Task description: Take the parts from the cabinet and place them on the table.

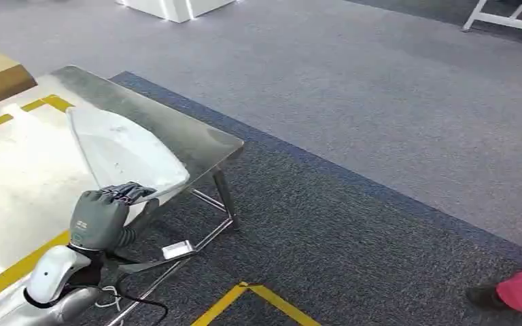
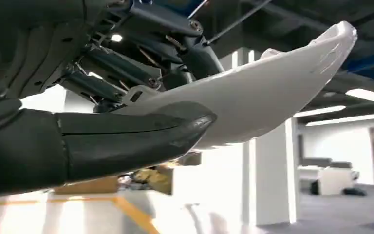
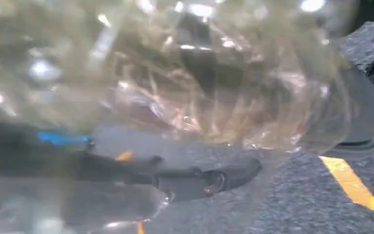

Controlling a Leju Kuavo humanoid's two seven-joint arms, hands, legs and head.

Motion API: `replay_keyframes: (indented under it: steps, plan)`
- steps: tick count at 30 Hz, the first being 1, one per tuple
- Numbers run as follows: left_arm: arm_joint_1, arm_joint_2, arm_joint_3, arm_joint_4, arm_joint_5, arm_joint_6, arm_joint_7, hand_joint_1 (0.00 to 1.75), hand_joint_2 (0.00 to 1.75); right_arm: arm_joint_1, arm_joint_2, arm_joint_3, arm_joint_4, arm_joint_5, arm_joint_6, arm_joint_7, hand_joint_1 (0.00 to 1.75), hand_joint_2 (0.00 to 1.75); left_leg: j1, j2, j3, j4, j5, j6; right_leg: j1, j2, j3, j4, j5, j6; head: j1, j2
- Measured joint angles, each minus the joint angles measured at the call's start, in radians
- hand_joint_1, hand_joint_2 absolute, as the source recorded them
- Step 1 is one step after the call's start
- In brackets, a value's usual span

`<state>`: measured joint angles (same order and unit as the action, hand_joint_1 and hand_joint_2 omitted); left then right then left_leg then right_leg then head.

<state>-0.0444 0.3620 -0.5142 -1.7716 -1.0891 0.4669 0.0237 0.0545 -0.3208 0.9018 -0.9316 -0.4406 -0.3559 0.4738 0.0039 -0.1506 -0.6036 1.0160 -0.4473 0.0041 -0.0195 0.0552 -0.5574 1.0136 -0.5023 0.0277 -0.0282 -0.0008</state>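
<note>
- White part [image 1: 124, 151], a shallow curved shell, is over the near corner of the steel worktop [image 1: 204, 139], its near edge pinched by the left robot hand [image 1: 102, 214], fingers curled over the rim and thumb beneath.
- Judged step: setting it down. Best to lower it until the shell rests fully on the worktop, inward of the corner, before letting go, since part of it now overhangs the edge.
- Left wrist view shows the thumb [image 2: 141, 134] pressed under the shell [image 2: 272, 87]; the head view cannot.
- Right robot hand: right wrist view has crinkled clear plastic wrap [image 3: 185, 73] close to the lens; whether that hand holds it I cannot tell.
</note>
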Motion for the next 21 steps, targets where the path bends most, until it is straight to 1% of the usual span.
replay_keyframes:
  steps: [1, 2, 3, 4, 5, 6, 7, 8, 9, 10, 11, 12, 13, 14, 15, 16, 17, 18, 19, 20, 21]
  plan:
    - [0.001, 0.000, 0.000, 0.000, 0.000, 0.000, 0.000, 1.75, 1.75, -0.002, 0.002, 0.000, 0.000, 0.000, 0.000, 0.002, 0.00, 0.00, -0.001, 0.028, -0.002, 0.008, -0.009, -0.003, -0.005, -0.016, 0.004, -0.009, 0.004, -0.008, 0.001, 0.000]
    - [-0.004, 0.002, 0.000, 0.000, 0.000, 0.000, 0.001, 1.75, 1.75, -0.002, 0.002, 0.000, 0.000, 0.000, 0.000, 0.002, 0.00, 0.00, -0.007, 0.091, -0.015, 0.038, -0.033, -0.009, -0.004, -0.029, 0.008, -0.010, 0.003, -0.015, -0.011, 0.000]
    - [-0.010, 0.002, 0.000, 0.000, -0.001, -0.003, 0.002, 1.75, 1.75, 0.000, 0.002, 0.000, 0.000, 0.000, -0.001, 0.002, 0.00, 0.00, -0.005, 0.120, -0.047, 0.103, -0.071, -0.014, -0.002, -0.044, 0.009, -0.010, 0.001, -0.019, -0.014, 0.000]
    - [-0.012, 0.000, 0.000, 0.000, -0.002, -0.012, 0.005, 1.75, 1.75, 0.001, 0.002, 0.000, -0.001, 0.000, -0.004, 0.002, 0.00, 0.00, -0.003, 0.134, -0.085, 0.181, -0.109, -0.017, 0.000, -0.059, 0.009, -0.010, -0.001, -0.022, -0.014, 0.000]
    - [-0.011, -0.001, -0.001, 0.000, -0.003, -0.019, 0.008, 1.75, 1.75, 0.002, 0.002, 0.000, -0.001, 0.001, -0.006, 0.002, 0.00, 0.00, -0.001, 0.139, -0.125, 0.263, -0.139, -0.020, 0.001, -0.076, 0.009, -0.010, -0.003, -0.024, -0.014, 0.000]
    - [-0.008, -0.001, -0.001, 0.000, -0.003, -0.019, 0.010, 1.75, 1.75, 0.003, 0.002, 0.000, -0.002, 0.001, -0.007, 0.002, 0.00, 0.00, 0.000, 0.141, -0.145, 0.301, -0.144, -0.021, 0.001, -0.088, 0.010, -0.010, -0.004, -0.024, -0.014, 0.000]
    - [-0.007, -0.001, -0.001, 0.000, -0.002, -0.018, 0.010, 1.75, 1.75, 0.003, 0.002, 0.000, -0.002, 0.001, -0.009, 0.002, 0.00, 0.00, 0.001, 0.141, -0.143, 0.298, -0.128, -0.022, 0.001, -0.102, 0.012, -0.010, -0.007, -0.023, -0.014, 0.000]
    - [-0.007, 0.000, 0.000, 0.000, -0.002, -0.017, 0.011, 1.75, 1.75, 0.003, 0.002, 0.000, -0.002, 0.002, -0.010, 0.002, 0.00, 0.00, 0.002, 0.144, -0.118, 0.250, -0.088, -0.021, 0.002, -0.116, 0.016, -0.010, -0.010, -0.022, -0.014, 0.000]
    - [-0.007, 0.000, 0.000, 0.000, -0.002, -0.016, 0.011, 1.75, 1.75, 0.002, 0.002, 0.000, -0.002, 0.002, -0.011, 0.002, 0.00, 0.00, 0.001, 0.153, -0.074, 0.167, -0.040, -0.017, 0.002, -0.129, 0.023, -0.010, -0.014, -0.020, -0.014, 0.000]
    - [-0.008, 0.000, 0.000, 0.000, -0.003, -0.016, 0.011, 1.75, 1.75, 0.001, 0.002, 0.000, -0.003, 0.002, -0.011, 0.002, 0.00, 0.00, -0.001, 0.175, -0.027, 0.080, 0.002, -0.011, 0.002, -0.140, 0.030, -0.010, -0.018, -0.017, -0.014, 0.000]
    - [-0.010, 0.000, 0.001, 0.000, -0.003, -0.016, 0.011, 1.75, 1.75, 0.001, 0.002, 0.000, -0.003, 0.003, -0.011, 0.002, 0.00, 0.00, -0.010, 0.223, 0.003, 0.026, 0.000, -0.005, 0.004, -0.150, 0.035, -0.011, -0.022, -0.013, -0.014, 0.000]
    - [-0.014, 0.000, 0.001, 0.000, -0.004, -0.018, 0.011, 1.75, 1.75, 0.000, 0.002, 0.000, -0.004, 0.003, -0.011, 0.002, 0.00, 0.00, -0.020, 0.227, 0.011, 0.007, -0.008, 0.000, 0.012, -0.159, 0.034, -0.007, -0.027, -0.005, -0.015, 0.000]
    - [-0.017, -0.001, 0.001, -0.002, -0.005, -0.018, 0.011, 1.75, 1.75, 0.000, 0.002, 0.000, -0.005, 0.003, -0.012, 0.002, 0.00, 0.00, -0.019, 0.222, 0.007, 0.007, -0.013, 0.007, 0.014, -0.173, 0.034, -0.009, -0.029, -0.001, -0.013, 0.000]
    - [-0.016, -0.001, 0.001, -0.003, -0.006, -0.017, 0.012, 1.75, 1.75, -0.001, 0.002, 0.000, -0.007, 0.003, -0.013, 0.002, 0.00, 0.00, -0.020, 0.206, 0.004, 0.006, -0.014, 0.010, 0.013, -0.187, 0.038, -0.012, -0.030, 0.002, -0.011, 0.000]
    - [-0.015, 0.000, 0.001, -0.003, -0.006, -0.018, 0.012, 1.75, 1.75, -0.004, 0.002, 0.000, -0.010, 0.003, -0.013, 0.002, 0.00, 0.00, -0.020, 0.192, 0.002, 0.003, -0.012, 0.015, 0.014, -0.202, 0.045, -0.015, -0.032, 0.008, -0.011, 0.000]
    - [-0.015, 0.000, 0.001, -0.005, -0.008, -0.018, 0.012, 1.75, 1.75, -0.005, 0.002, 0.001, -0.013, 0.004, -0.013, 0.002, 0.00, 0.00, -0.011, 0.178, 0.011, -0.008, -0.005, 0.023, 0.013, -0.208, 0.042, -0.015, -0.040, 0.016, -0.012, 0.000]
    - [-0.015, 0.000, 0.002, -0.006, -0.009, -0.016, 0.012, 1.75, 1.75, -0.007, 0.002, 0.001, -0.014, 0.004, -0.013, 0.002, 0.00, 0.00, -0.009, 0.169, 0.015, -0.010, -0.004, 0.027, 0.009, -0.149, 0.038, 0.006, -0.056, 0.021, -0.008, 0.000]
    - [-0.021, 0.000, 0.001, -0.006, -0.009, -0.017, 0.013, 1.75, 1.75, -0.007, 0.002, 0.001, -0.015, 0.004, -0.013, 0.000, 0.00, 0.00, -0.007, 0.159, 0.014, -0.010, -0.004, 0.032, 0.006, -0.096, 0.010, 0.066, -0.089, 0.021, -0.002, 0.000]
    - [-0.022, 0.000, 0.001, -0.006, -0.009, -0.017, 0.013, 1.75, 1.75, -0.005, 0.002, 0.001, -0.015, 0.004, -0.013, -0.010, 0.00, 0.00, -0.006, 0.146, 0.014, -0.010, -0.004, 0.035, 0.006, -0.070, -0.035, 0.155, -0.128, 0.024, 0.003, 0.000]
    - [-0.021, -0.001, 0.000, -0.006, -0.009, -0.017, 0.013, 1.75, 1.75, -0.002, 0.000, 0.001, -0.015, 0.004, -0.013, -0.010, 0.00, 0.00, -0.006, 0.132, 0.013, -0.010, -0.004, 0.035, 0.006, -0.059, -0.084, 0.243, -0.158, 0.025, 0.003, 0.000]
    - [-0.019, -0.001, -0.001, -0.006, -0.009, -0.018, 0.013, 1.75, 1.75, 0.000, 0.000, 0.001, -0.015, 0.004, -0.013, -0.010, 0.00, 0.00, -0.006, 0.118, 0.013, -0.009, -0.005, 0.035, 0.007, -0.057, -0.119, 0.297, -0.166, 0.027, 0.005, 0.000]
